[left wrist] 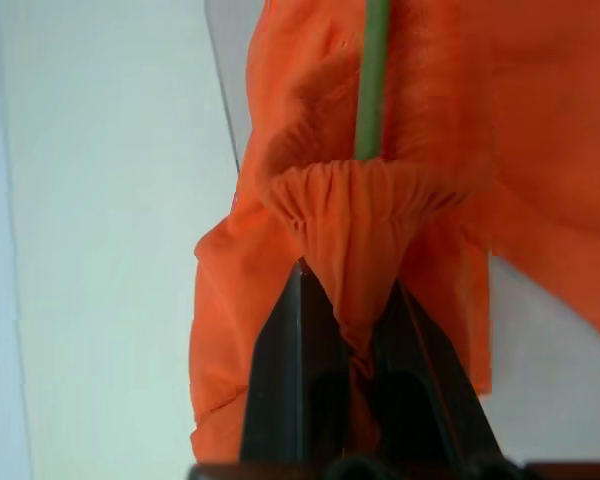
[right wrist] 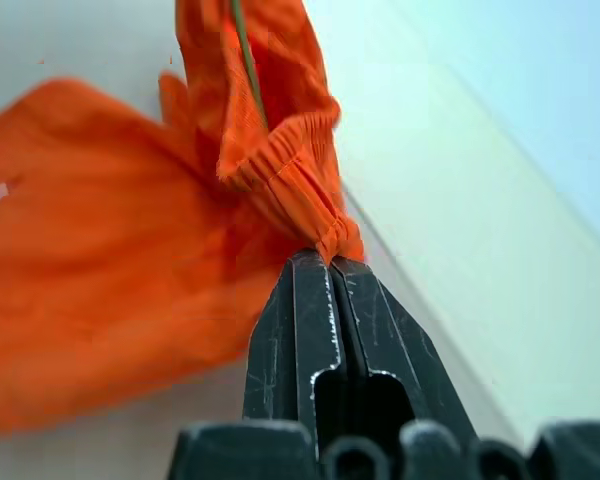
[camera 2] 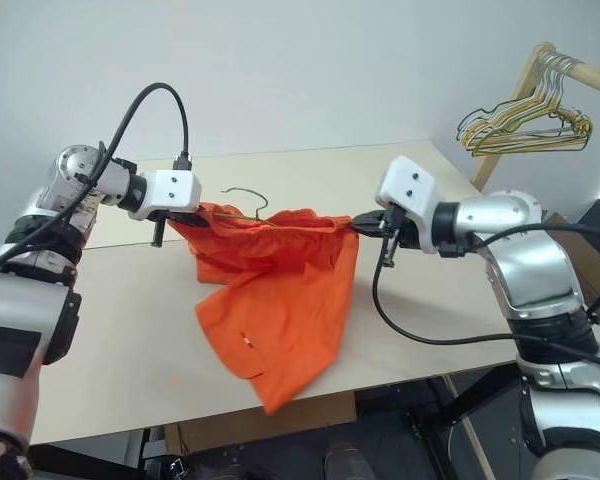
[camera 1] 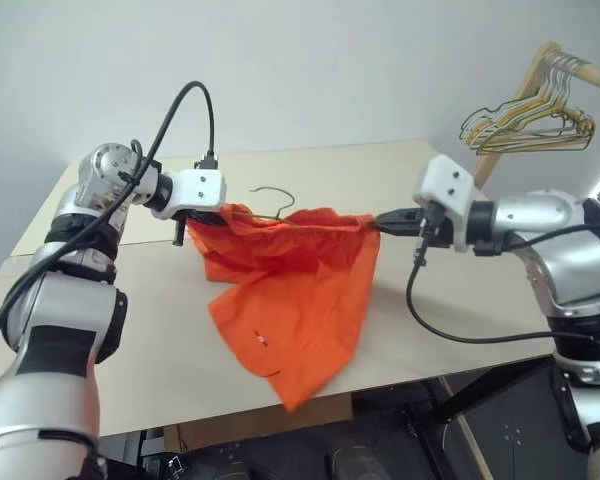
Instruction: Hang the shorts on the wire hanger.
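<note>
So the left pincer (camera 1: 223,211) is clamped on one end of the shorts' (camera 1: 295,290) gathered waistband, you can see the orange fabric bunched right between its black fingers (left wrist: 290,390) in the left wrist view, with a bit of the green-grey hanger (left wrist: 372,80) wire running up just past the pinch. The right pincer (camera 1: 377,222) is squeezed together on the other end of the waistband, fingers (right wrist: 310,330) closed tight on a little wad of elastic, and the wire shows above that too. Between the two, the waistband is stretched out roughly level in the air above the desk (camera 1: 460,300), and the rest of the shorts hangs down from it, with the lower leg draping toward the near edge of the desk and its tip dangling just past that edge. The hanger's small hook (camera 1: 273,195) pokes up out of the middle of the waistband, so its wire seems to sit inside the top of the shorts, though how far it's threaded through I can't really tell. Off past the right arm, by the wall, there's a wooden rail (camera 1: 570,68) with a bunch of yellow, green and pale hangers (camera 1: 525,125) on it, well away from everything on the desk.
</note>
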Controlling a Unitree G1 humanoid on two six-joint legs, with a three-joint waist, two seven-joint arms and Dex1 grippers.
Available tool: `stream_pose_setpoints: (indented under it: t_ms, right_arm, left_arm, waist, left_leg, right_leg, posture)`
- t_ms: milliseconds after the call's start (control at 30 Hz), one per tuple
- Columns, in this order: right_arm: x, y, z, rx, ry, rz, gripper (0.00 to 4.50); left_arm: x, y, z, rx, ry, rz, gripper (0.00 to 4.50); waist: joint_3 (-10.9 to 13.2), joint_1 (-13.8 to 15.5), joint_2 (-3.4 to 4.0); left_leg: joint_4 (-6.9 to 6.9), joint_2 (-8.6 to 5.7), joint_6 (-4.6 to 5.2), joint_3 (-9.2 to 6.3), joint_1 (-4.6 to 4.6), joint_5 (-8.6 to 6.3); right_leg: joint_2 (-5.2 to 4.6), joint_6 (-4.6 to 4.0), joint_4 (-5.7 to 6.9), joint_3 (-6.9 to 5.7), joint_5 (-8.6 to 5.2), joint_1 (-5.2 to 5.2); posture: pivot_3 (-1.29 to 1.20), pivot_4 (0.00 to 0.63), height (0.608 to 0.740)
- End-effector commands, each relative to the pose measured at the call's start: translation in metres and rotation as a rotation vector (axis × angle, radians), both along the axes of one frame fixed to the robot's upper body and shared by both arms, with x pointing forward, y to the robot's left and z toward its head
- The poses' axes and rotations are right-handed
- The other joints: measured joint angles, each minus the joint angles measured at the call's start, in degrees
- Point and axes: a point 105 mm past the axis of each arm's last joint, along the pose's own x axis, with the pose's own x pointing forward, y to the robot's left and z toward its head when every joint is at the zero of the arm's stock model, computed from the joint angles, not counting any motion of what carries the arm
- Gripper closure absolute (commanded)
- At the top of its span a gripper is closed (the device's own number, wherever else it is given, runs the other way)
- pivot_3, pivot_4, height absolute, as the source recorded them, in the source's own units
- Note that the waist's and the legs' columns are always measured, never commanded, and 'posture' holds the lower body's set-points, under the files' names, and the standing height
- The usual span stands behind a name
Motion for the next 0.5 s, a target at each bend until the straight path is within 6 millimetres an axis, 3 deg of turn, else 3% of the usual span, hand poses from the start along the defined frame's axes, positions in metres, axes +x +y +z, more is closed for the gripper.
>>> stream_pose_setpoints:
  t_ms: [33, 233, 500]
  right_arm:
    - [0.001, 0.008, 0.004, -0.075, -0.072, 0.031, 4.46]
    - [0.008, 0.017, -0.007, -0.097, -0.073, 0.013, 4.46]
    - [0.016, 0.020, -0.018, -0.107, 0.001, -0.045, 4.46]
  left_arm:
    - [0.000, -0.009, 0.019, -0.082, -0.064, -0.028, 4.50]
    - [-0.006, -0.004, 0.010, -0.071, -0.046, -0.041, 4.50]
    - [-0.009, -0.015, 0.007, -0.134, -0.018, -0.061, 4.50]
  waist:
    - [0.00, 0.07, 0.00]
    - [0.00, 0.14, 0.00]
    - [0.00, 0.28, 0.00]
  left_leg:
    - [0.01, 0.00, 0.00, -0.01, -0.02, 0.00]
    - [0.05, -0.04, -0.03, -0.05, -0.03, 0.02]
    - [0.05, -0.05, -0.06, -0.10, -0.01, 0.05]
  right_leg:
    - [0.00, 0.00, 0.00, -0.02, 0.00, 0.00]
    - [-0.04, -0.01, 0.04, -0.04, 0.01, 0.01]
    - [-0.05, -0.02, 0.08, -0.07, 0.01, 0.02]
  posture:
    - [-0.16, 0.000, 0.740]
    - [-0.15, 0.000, 0.740]
    - [-0.15, 0.000, 0.740]
